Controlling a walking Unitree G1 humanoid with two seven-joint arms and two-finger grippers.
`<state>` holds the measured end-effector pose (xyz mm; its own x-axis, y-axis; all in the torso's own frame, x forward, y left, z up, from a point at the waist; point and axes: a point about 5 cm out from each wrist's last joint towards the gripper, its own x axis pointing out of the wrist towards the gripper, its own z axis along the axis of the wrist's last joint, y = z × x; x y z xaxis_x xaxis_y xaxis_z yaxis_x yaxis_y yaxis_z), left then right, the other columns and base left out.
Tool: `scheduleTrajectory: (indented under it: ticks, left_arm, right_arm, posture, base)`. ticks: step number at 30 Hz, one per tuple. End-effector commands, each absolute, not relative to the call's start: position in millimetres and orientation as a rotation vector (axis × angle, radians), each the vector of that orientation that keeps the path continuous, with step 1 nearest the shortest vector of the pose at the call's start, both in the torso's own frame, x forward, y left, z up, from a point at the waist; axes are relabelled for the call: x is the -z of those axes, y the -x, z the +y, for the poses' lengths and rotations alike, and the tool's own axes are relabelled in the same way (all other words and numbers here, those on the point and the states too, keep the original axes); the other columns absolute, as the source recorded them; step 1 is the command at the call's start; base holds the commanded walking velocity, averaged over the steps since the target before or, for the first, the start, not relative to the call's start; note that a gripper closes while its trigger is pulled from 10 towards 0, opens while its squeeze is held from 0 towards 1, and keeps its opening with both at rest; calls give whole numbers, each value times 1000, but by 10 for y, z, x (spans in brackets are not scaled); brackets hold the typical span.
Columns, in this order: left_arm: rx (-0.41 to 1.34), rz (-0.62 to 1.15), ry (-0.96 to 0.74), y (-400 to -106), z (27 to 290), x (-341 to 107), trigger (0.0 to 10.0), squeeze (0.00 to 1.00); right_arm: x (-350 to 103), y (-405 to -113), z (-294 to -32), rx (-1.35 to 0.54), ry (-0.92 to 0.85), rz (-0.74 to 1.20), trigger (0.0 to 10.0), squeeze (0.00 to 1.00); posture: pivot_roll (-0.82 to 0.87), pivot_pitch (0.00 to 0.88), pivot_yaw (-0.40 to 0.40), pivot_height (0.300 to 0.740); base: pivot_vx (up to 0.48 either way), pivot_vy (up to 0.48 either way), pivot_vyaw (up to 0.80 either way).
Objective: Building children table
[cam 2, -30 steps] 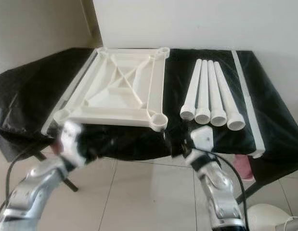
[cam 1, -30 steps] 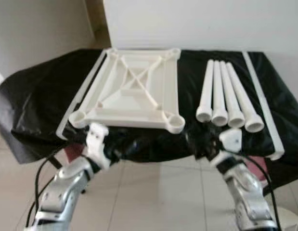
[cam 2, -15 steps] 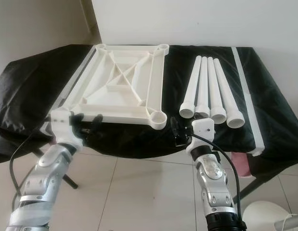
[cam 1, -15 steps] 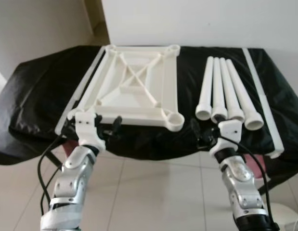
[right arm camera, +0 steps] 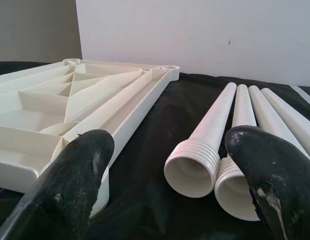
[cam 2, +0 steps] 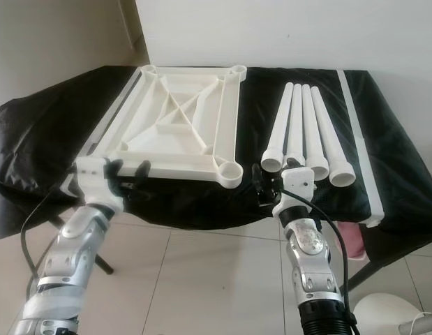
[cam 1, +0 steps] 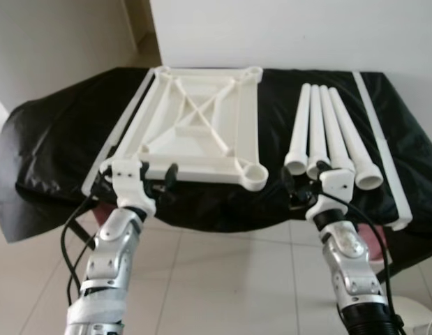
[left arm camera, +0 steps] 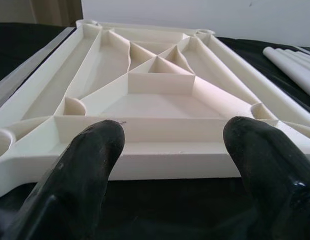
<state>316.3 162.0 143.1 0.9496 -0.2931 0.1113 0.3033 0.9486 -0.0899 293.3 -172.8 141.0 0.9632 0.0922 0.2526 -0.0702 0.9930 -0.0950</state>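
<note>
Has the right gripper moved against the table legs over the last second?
Yes. The right gripper has risen and gone forward, closing on the legs' near ends.

Silver arms, white wrist blocks, black cables, black fingers [left arm camera: 79,170].

Head stereo pair looks forward and down at the black-covered table [cam 1: 55,139] from just off its near edge. Both wrist cams sit low at that edge, aimed toward 12 o'clock; both catch the tabletop frame [left arm camera: 160,100], close.
</note>
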Motion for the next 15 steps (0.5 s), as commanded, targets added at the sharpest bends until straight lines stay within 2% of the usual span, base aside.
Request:
scheduleTrajectory:
  ticks: [1,15]
  left_arm:
    - [207,-92,111,-3190,1687,-1415,10000,0]
    - [216,-98,107,-3224,1686,-1409,10000,0]
  right_arm:
    - [-1396,-2949,-1724,-78,85,-260,10000,0]
    - [-1428,-2987,-1733,-73,105,-279,10000,0]
  posture:
    - [41,0,37,740]
    - [37,0,40,740]
  base:
    - [0,356,0]
    - [0,408,0]
